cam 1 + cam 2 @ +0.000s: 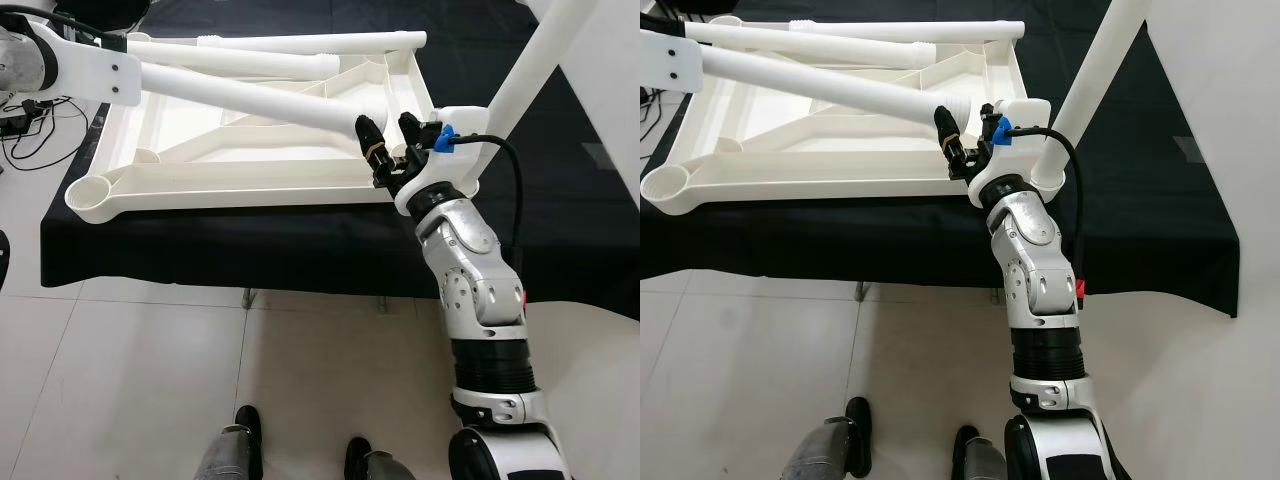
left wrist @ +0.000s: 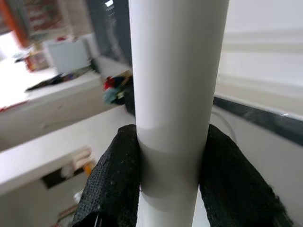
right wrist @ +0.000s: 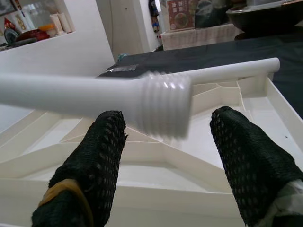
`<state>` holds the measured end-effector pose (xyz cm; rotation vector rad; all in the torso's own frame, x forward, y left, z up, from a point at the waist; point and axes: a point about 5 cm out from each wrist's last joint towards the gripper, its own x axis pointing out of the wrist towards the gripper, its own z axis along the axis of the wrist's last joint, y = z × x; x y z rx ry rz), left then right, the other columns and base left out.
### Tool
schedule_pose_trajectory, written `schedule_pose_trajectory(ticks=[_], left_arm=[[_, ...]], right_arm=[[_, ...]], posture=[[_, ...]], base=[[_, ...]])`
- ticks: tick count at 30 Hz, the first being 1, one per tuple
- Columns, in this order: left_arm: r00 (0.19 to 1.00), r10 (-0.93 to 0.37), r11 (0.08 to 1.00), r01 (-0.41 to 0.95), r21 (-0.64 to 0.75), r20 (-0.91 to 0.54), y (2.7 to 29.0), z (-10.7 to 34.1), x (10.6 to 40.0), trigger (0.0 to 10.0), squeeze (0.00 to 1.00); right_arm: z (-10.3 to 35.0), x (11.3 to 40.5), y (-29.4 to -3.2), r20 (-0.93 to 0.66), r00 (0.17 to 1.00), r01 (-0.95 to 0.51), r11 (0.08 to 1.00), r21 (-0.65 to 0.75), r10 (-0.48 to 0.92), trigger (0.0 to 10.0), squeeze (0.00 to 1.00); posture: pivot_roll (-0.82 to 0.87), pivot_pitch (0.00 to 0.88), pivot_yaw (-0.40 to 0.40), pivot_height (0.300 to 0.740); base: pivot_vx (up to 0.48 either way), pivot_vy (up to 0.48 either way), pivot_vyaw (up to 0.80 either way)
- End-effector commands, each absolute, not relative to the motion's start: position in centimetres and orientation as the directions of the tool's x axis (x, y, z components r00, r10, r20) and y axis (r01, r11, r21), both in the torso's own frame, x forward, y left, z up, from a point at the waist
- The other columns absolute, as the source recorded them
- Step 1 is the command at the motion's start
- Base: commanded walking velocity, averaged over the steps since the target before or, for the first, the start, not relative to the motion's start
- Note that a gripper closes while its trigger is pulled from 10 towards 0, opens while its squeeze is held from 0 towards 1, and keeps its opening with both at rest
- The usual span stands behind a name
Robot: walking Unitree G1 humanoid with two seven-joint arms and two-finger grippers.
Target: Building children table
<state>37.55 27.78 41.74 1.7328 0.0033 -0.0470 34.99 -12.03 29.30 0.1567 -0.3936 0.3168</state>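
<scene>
Just beyond the parted right pincer (image 1: pixel 388 130) fingers, threaded leg (image 3: pixel 163 109) end

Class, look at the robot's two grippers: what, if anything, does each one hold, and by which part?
The left gripper clamps a white table leg around its smooth shaft. The right gripper is open, holding nothing; the leg's threaded end lies just beyond its fingertips.

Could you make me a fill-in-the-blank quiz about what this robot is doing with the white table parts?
1. The upturned white tabletop lies on a ____ cloth.
2. The left end effector is shut on a white table ____.
3. The right end effector is ____, its fingertips just short of the leg's threaded end.
4. The tabletop's near-left corner holds an empty round ____.

Missing words: black; leg; open; socket
</scene>
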Motion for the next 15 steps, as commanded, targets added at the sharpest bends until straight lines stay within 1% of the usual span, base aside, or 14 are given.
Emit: schedule_pose_trajectory(ticks=[1,2,3,5,6,7,8,11,12,13,14,15], left_arm=[[0.996,0.054,-0.115,-0.062,0.991,0.069,30.1,42.9,36.4,10.0,0.00],[0.996,0.054,-0.115,-0.062,0.991,0.069,30.1,42.9,36.4,10.0,0.00],[0.990,0.091,-0.111,-0.098,0.989,0.108,30.9,42.9,36.2,10.0,0.00],[0.990,0.091,-0.111,-0.098,0.989,0.108,30.9,42.9,36.2,10.0,0.00],[0.976,0.144,-0.089,-0.152,0.984,0.164,31.9,42.6,36.0,10.0,0.00],[0.969,0.152,-0.055,-0.190,0.980,0.196,32.1,42.3,36.0,10.0,0.00],[0.961,0.152,-0.024,-0.229,0.973,0.230,32.1,42.1,36.1,10.0,0.00],[0.956,0.152,-0.005,-0.254,0.967,0.252,32.1,42.0,36.2,10.0,0.00],[0.949,0.133,0.033,-0.293,0.956,0.286,31.8,41.8,36.3,10.0,0.00],[0.949,0.133,0.033,-0.293,0.956,0.286,31.8,41.8,36.3,10.0,0.00],[0.936,0.106,0.102,-0.346,0.933,0.335,31.4,41.5,36.6,10.0,0.00],[0.936,0.106,0.102,-0.346,0.933,0.335,31.4,41.5,36.6,10.0,0.00]], right_arm=[[29.0,35.1,-12.2,0.405,0.877,-0.327,0.938,0.110,0.258,10.0,0.00],[29.0,35.1,-12.2,0.405,0.877,-0.327,0.938,0.110,0.258,10.0,0.00],[29.0,35.1,-12.3,0.405,0.877,-0.328,0.938,0.110,0.260,10.0,0.00],[29.0,35.1,-12.3,0.405,0.877,-0.328,0.938,0.110,0.260,10.0,0.00],[29.0,35.2,-12.3,0.404,0.876,-0.330,0.938,0.104,0.264,10.0,0.00],[29.1,35.2,-12.3,0.405,0.875,-0.333,0.937,0.104,0.266,10.0,0.00],[29.1,35.2,-12.3,0.405,0.875,-0.335,0.936,0.108,0.267,10.0,0.00],[29.1,35.2,-12.2,0.405,0.874,-0.337,0.935,0.111,0.267,10.0,0.00],[29.1,35.2,-12.2,0.406,0.874,-0.340,0.933,0.116,0.268,10.0,0.00],[29.1,35.2,-12.2,0.406,0.874,-0.340,0.933,0.116,0.268,10.0,0.00],[29.1,35.3,-12.1,0.405,0.873,-0.347,0.929,0.127,0.271,10.0,0.00],[29.1,35.3,-12.1,0.405,0.873,-0.347,0.929,0.127,0.271,10.0,0.00]], posture=[[0.09,0.258,-0.037,0.740],[0.09,0.258,-0.037,0.740],[0.09,0.258,-0.037,0.740],[0.09,0.258,-0.037,0.740],[0.09,0.255,-0.047,0.740],[0.09,0.254,-0.046,0.740],[0.09,0.251,-0.052,0.740],[0.09,0.251,-0.052,0.740],[0.09,0.251,-0.053,0.740],[0.09,0.251,-0.053,0.740],[0.09,0.247,-0.055,0.740],[0.09,0.247,-0.055,0.740]], base=[[0.000,0.000,0.00],[0.000,0.000,0.00],[0.000,0.000,0.00],[0.000,0.000,0.00],[0.000,0.000,0.00],[0.000,0.000,0.00],[0.000,0.000,0.00],[0.000,0.000,0.00],[0.000,0.000,0.00],[0.000,0.000,0.00],[0.000,0.000,0.00],[0.000,0.000,0.00]])
